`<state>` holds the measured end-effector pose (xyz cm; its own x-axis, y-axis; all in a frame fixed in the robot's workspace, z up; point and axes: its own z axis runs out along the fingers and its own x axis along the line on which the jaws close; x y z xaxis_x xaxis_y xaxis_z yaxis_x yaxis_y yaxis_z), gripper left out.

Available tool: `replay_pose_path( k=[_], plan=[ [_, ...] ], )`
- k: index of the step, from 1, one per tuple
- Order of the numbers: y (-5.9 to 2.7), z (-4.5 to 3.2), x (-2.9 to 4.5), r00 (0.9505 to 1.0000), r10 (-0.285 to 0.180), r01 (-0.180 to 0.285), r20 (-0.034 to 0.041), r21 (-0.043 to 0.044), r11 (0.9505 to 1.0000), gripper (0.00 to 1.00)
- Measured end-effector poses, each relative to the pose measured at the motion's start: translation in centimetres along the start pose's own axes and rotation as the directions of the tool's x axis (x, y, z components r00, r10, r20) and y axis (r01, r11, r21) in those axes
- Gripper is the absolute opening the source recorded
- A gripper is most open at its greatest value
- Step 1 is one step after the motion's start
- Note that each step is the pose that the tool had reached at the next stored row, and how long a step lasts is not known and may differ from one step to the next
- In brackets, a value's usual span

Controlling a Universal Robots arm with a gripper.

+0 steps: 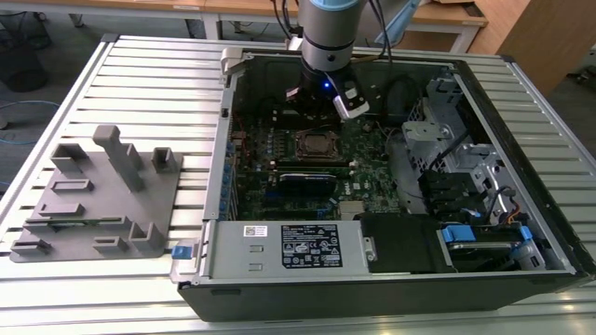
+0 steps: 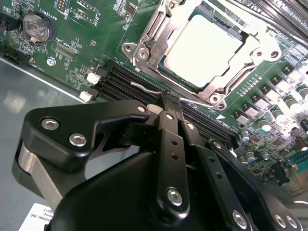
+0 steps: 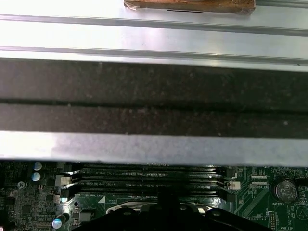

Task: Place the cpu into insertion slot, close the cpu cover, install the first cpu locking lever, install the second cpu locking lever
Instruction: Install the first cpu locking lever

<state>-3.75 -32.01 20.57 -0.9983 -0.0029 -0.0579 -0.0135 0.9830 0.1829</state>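
**Cpu (image 2: 202,48).** Seated inside the insertion slot (image 1: 317,144). Its pale metal top shows flat through the cut-out of the cpu cover (image 2: 144,41). The cover lies down over the slot and frames the chip on every side seen. Judged: seating and cover steps done.

**Gripper (image 2: 171,98).** Just outside the slot, on its memory-slot side, w/ tips over the memory slots (image 2: 120,79) and close to the green board (image 2: 96,43). Fingers (image 2: 168,130) are drawn together; no gap seen btwn them at the tips.

**Locking lever (image 2: 144,87).** Thin bright wire, just outside the slot on the same side.
- Long axis runs approx. parallel to that slot edge and to the memory slots.
- Its middle part is at the gripper tips. Not pinched. Touching: cannot tell, as the contact pt is hidden.
- One end curls free, away from the gripper along the same edge.

**Key relation.** From the gripper, the slot lies straight ahead past the tips. The lever lies crosswise to the fingers, btwn tips and slot edge.

Judged: a lever step is in hand. Which of the two levers, and whether it is latched, cannot be determined.

**Exterior view.** The arm (image 1: 326,42) reaches down into the case (image 1: 216,174) on the side of the slot opposite the graphics card (image 1: 308,183). The slot sits btwn the two.
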Motion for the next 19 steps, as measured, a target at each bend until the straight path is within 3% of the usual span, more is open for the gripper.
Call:
replay_pose_path(
  k=[19],
  plan=[
    [-0.06, 0.38, -0.47, 1.0000, 0.000, 0.000, -0.0001, 0.0001, 1.0000, 0.11]
  ],
)
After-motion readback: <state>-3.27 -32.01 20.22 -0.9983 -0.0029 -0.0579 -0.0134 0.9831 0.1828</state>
